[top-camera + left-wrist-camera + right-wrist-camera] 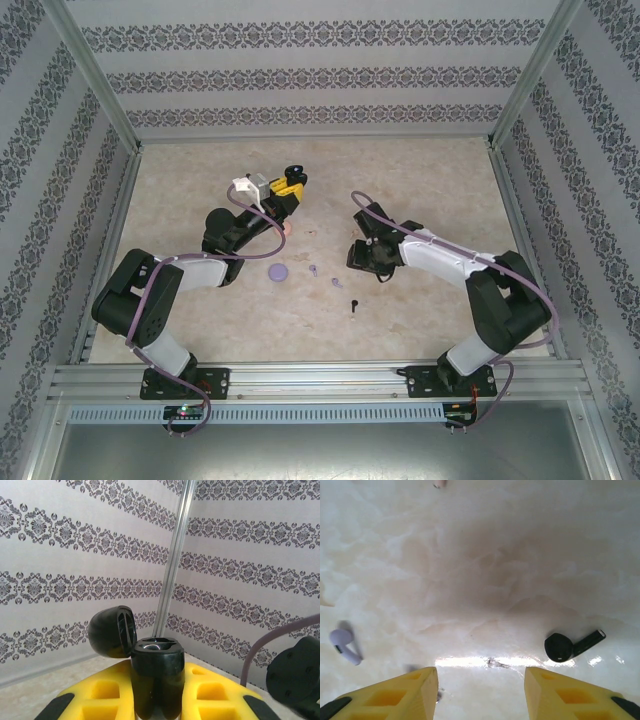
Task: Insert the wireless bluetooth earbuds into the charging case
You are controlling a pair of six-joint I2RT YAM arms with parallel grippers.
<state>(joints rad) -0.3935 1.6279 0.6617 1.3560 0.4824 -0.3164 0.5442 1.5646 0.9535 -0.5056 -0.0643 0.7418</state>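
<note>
Clamping a black charging case (155,655) between its yellow fingers (107,690), the left gripper (157,685) holds the case upright, with the hinged lid (111,632) swung open to the left and the sockets facing up. Centre: a round purple case (278,271) lies on the marble-patterned table (420,190), with two purple earbuds (313,268) just to its right. Right: the right gripper (480,680) hangs over bare table with its fingers spread and nothing between them. A black earbud (570,646) lies ahead of its right finger (stem pointing up and right), apart from both fingers.
</note>
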